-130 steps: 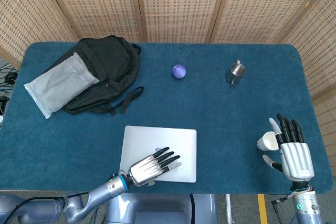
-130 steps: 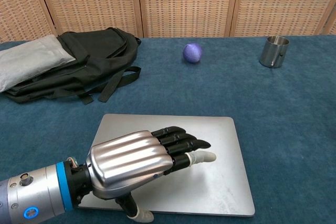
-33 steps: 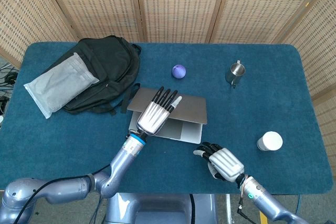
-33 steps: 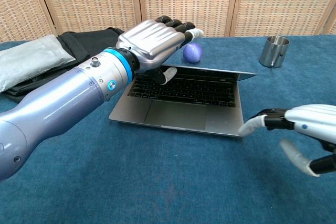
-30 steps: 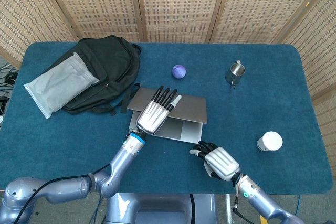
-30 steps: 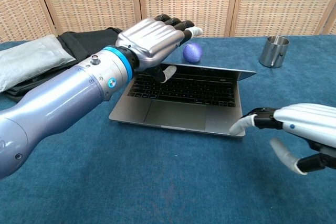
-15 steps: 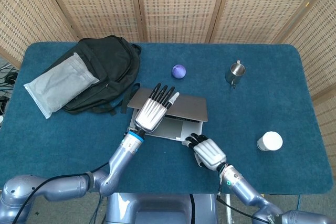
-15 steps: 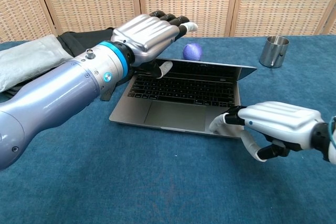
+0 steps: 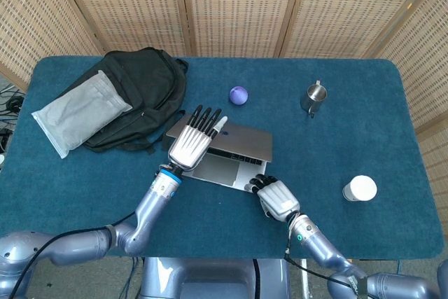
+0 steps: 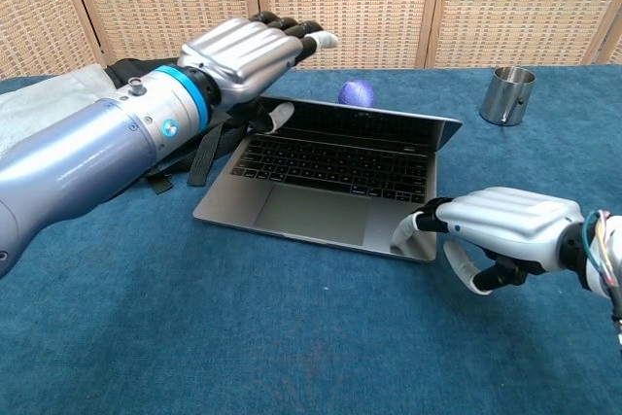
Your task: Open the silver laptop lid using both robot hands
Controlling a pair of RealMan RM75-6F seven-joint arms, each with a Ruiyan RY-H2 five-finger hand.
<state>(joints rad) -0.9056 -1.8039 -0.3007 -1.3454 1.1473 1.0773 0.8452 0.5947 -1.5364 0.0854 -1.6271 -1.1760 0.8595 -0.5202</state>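
Laptop (image 9: 225, 153) first, in the head view: you see the silver laptop in the middle of the table (image 9: 350, 131), on the blue cloth, with its lid partly raised and tilted forward over the keyboard. Your left hand (image 9: 191, 141) lies on the top edge of the lid at its left side, fingers long and together, pointing away from you. Your right hand (image 9: 274, 197) is at the near right corner of the base, and its fingertips touch that corner. A black backpack (image 9: 136, 96) with a grey pouch (image 9: 79, 112) on it lies at the far left. A purple ball (image 9: 239, 94) sits just behind the laptop, a steel cup (image 9: 314, 98) is further right, and a white cup (image 9: 360, 188) stands near the right edge, well apart from the laptop.

Now the chest view: the laptop (image 10: 326, 187) shows its keyboard and trackpad, and the screen is dark. Your left hand (image 10: 245, 51) holds the upper left edge of the lid, with the thumb in front of the screen and the other fingers stretched over the top. Your right hand (image 10: 501, 230) presses its curled fingers down on the front right corner of the base; it grips nothing. The purple ball (image 10: 357, 92) shows just behind the lid, and the steel cup (image 10: 507, 96) stands to the right of it.
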